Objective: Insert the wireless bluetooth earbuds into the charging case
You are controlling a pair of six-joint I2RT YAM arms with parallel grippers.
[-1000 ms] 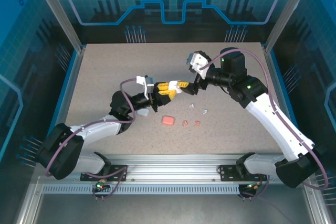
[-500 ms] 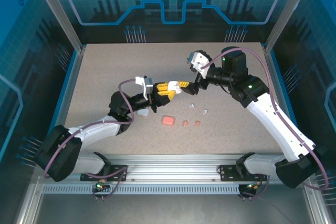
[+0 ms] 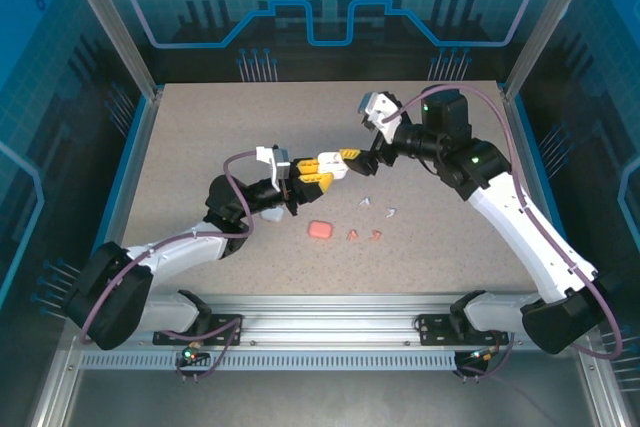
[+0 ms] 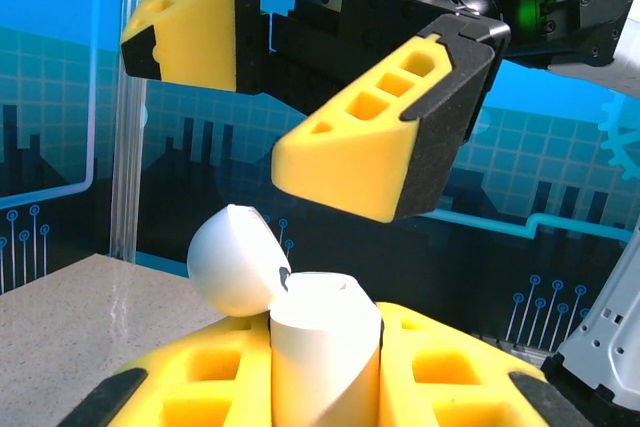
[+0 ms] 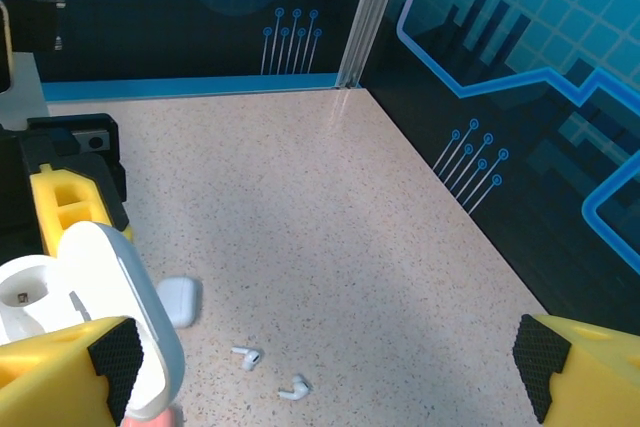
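Note:
My left gripper [image 4: 325,372] is shut on a white charging case [image 4: 322,332], held upright with its lid [image 4: 232,262] flipped open. The right gripper [image 4: 290,87] hangs open just above the case, nothing between its yellow fingers [image 4: 385,147]. From above, the held case [image 3: 330,168] sits mid-table between the left gripper [image 3: 313,174] and the right gripper [image 3: 346,159]. Two white earbuds [image 5: 247,356] [image 5: 295,387] lie on the table below the right gripper [image 5: 330,387]. Two salmon-pink earbuds [image 3: 352,235] [image 3: 375,235] lie nearer the front. I cannot tell what is inside the case.
A pink case [image 3: 320,230] lies closed beside the pink buds. A second white case [image 5: 178,299], closed, rests on the table under the left arm. The speckled tabletop [image 3: 200,137] is bounded by blue walls and aluminium posts [image 5: 365,17].
The right wrist has stayed almost in place, its fingers still above the case. The left gripper has stayed in place with the open case.

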